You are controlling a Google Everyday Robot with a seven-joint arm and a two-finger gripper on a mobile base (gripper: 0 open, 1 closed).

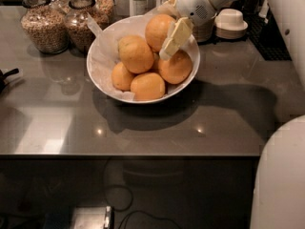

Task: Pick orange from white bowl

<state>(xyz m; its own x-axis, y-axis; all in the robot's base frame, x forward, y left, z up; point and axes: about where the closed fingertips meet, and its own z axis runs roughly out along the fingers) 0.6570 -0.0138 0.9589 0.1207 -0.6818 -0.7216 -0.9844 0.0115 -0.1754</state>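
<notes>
The white bowl (101, 75), lined with crinkled paper, stands at the back middle of the grey counter and holds several oranges. One orange (156, 28) lies on top at the back, another (136, 54) on top at the left, and the others (177, 69) lie lower at the front and right. My gripper (173, 38) reaches in from the upper right on its white arm. It hangs tilted over the right side of the bowl, against the right flank of the back orange and just above the right-hand one.
Two glass jars of grain (45, 23) stand left of the bowl. Small stacked white dishes (231, 22) and a black grate (271, 39) are at the back right. A black object (5, 78) is at the left edge. My white body (281, 175) fills the lower right.
</notes>
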